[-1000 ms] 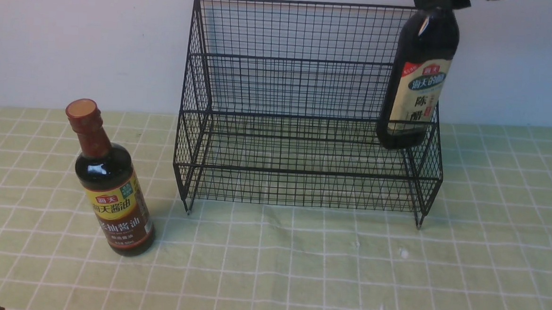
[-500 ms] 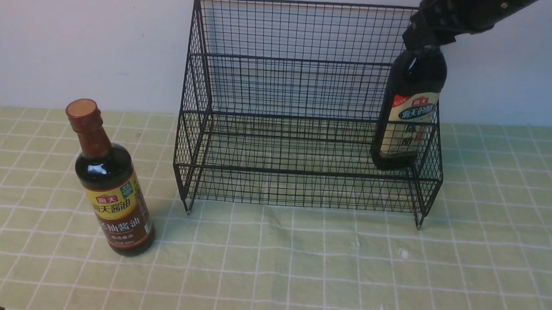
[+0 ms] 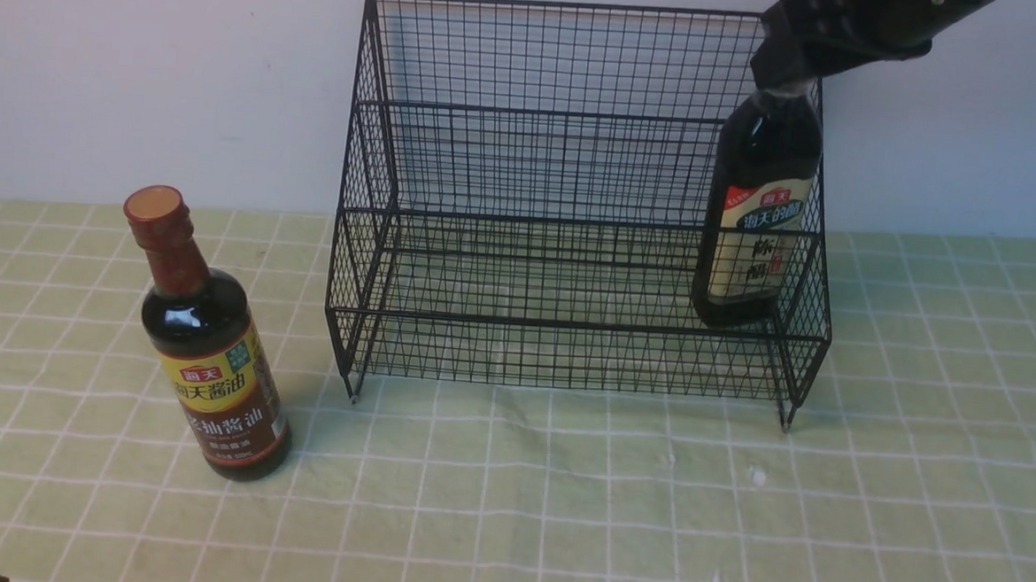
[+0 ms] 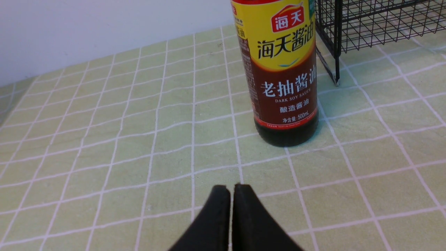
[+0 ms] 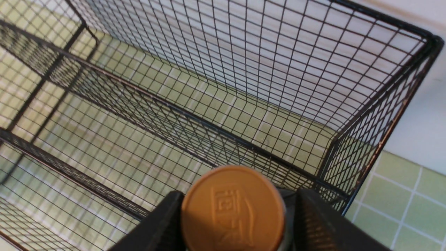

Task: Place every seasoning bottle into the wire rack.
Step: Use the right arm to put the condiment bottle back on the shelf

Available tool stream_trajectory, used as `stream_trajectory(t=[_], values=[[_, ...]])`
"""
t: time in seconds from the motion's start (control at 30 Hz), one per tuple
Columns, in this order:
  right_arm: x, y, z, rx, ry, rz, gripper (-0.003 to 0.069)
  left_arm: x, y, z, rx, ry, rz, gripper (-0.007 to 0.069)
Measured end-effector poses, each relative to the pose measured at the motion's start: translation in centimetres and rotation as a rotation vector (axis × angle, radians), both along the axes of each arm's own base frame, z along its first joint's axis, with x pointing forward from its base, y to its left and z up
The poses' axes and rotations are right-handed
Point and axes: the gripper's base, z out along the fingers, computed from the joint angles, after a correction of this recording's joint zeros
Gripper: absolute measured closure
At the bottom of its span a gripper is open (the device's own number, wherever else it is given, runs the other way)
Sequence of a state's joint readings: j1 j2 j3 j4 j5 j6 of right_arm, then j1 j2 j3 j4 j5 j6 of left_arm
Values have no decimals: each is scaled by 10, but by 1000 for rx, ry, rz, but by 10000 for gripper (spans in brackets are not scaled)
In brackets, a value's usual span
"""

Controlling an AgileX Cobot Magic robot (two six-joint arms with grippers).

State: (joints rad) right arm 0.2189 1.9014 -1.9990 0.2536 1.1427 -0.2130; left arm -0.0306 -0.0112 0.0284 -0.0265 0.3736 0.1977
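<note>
Front view: right fingers (image 3: 783, 64) hide the cap (image 5: 231, 209) of the taller bottle (image 3: 756, 224), grip unclear; left fingers (image 4: 217, 216) pressed together.

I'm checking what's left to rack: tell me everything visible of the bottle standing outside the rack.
The soy sauce bottle stands upright on the green checked cloth, left of the wire rack and apart from it. Round, glossy, dark liquid inside; red-brown neck wrap, tan cap; yellow-and-brown label reading Dark Soy Sauce. Only the cloth touches it.
</note>
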Motion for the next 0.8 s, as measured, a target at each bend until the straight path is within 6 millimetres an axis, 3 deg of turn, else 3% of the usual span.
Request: stream_trajectory(t=[0.6,0.8], values=[[-3,-1,4,27,18,-44,260,0,0,0,0,0,0,631],[-3,-1,4,17,13,-34,334,0,0,0,0,0,0,631]])
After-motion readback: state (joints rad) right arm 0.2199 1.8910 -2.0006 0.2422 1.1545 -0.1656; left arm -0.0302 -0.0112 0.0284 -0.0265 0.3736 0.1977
